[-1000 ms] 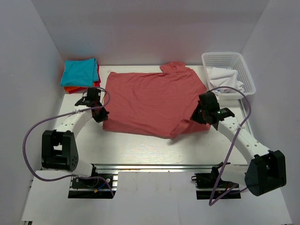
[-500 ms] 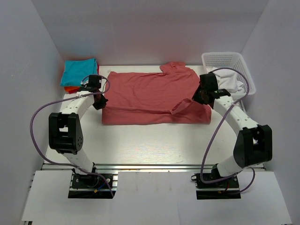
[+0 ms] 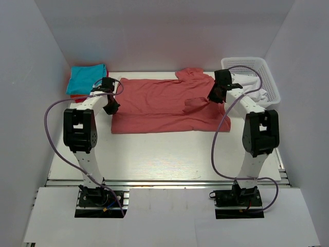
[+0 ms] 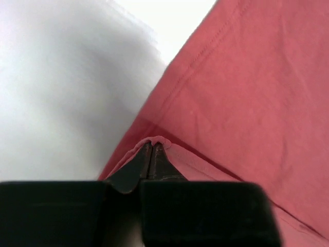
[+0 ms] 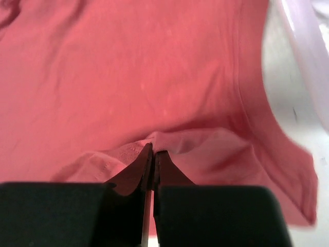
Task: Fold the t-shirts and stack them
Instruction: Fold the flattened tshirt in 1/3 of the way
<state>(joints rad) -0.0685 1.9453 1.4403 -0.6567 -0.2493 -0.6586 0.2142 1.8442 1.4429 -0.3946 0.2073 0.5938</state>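
I am pinching the salmon-red t-shirt [image 3: 154, 105] with both pincers. My left pincer [image 3: 110, 106] is pressed together on the shirt's left edge. In the left wrist view its black fingertips [image 4: 136, 170] are meeting on a small ridge of hem that is bunching up between them. The bare white tabletop [image 4: 61, 103] is showing just beyond the cloth. My right pincer [image 3: 213, 95] is likewise squeezed tight on the shirt, near its right side. In the right wrist view a puckered lip of fabric is rising over the tips, with more of the shirt spreading flat behind it.

From above, the shirt is lying across the far middle of the tabletop, its collar pointing to the right. Its near part is looking doubled back over the rest, and both pincers are gripping that turned-over edge above the shirt's body. Both of my arms are reaching well forward from their bases, one at each side of the shirt.

A folded teal t-shirt [image 3: 87, 78] is sitting on top of a stack in the far left corner, with red and orange cloth [image 3: 77, 96] peeking out beneath it, near my left pincer. A white lattice basket [image 3: 241, 60] is standing in the far right corner, just behind my right pincer, with white cloth [image 3: 249, 85] lying in it.
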